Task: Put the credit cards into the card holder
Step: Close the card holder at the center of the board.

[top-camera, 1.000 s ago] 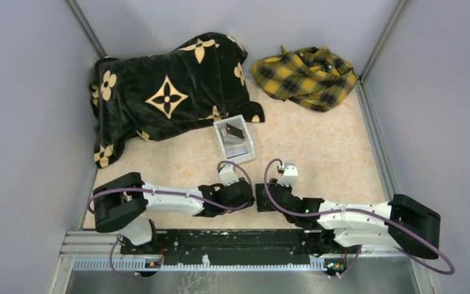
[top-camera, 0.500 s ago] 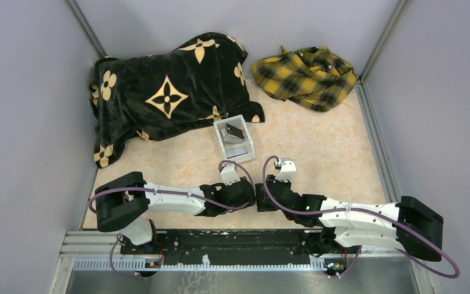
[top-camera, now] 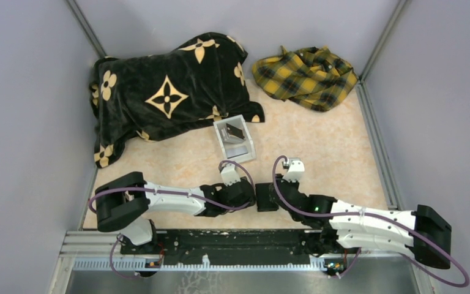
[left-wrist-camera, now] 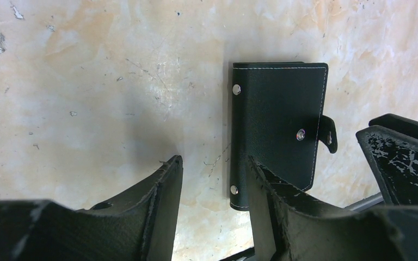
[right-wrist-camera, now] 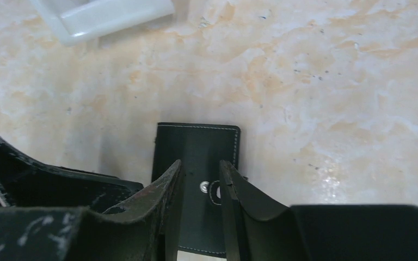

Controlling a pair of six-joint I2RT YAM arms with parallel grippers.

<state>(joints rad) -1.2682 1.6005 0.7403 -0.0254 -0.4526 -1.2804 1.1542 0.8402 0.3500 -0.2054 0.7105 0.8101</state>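
The card holder (top-camera: 263, 199) is a closed black wallet lying flat on the table between my two grippers. In the left wrist view the card holder (left-wrist-camera: 277, 125) shows its strap clasp (left-wrist-camera: 327, 134) on the right edge. My left gripper (left-wrist-camera: 213, 163) is open, with its right finger over the wallet's near left edge. My right gripper (right-wrist-camera: 200, 166) is narrowly open just above the wallet (right-wrist-camera: 198, 142), by its snap. It holds nothing. The credit cards, one dark (top-camera: 234, 131) and one pale (top-camera: 239, 150), lie in the clear-white box (top-camera: 249, 145).
A black blanket with gold flowers (top-camera: 165, 92) lies at the back left and a yellow plaid cloth (top-camera: 306, 76) at the back right. The white box corner (right-wrist-camera: 103, 16) shows at the top of the right wrist view. Grey walls enclose the table.
My right arm has stretched out lower, with its elbow and wrist shifted right, while its gripper stays at the wallet. The left arm has barely moved.
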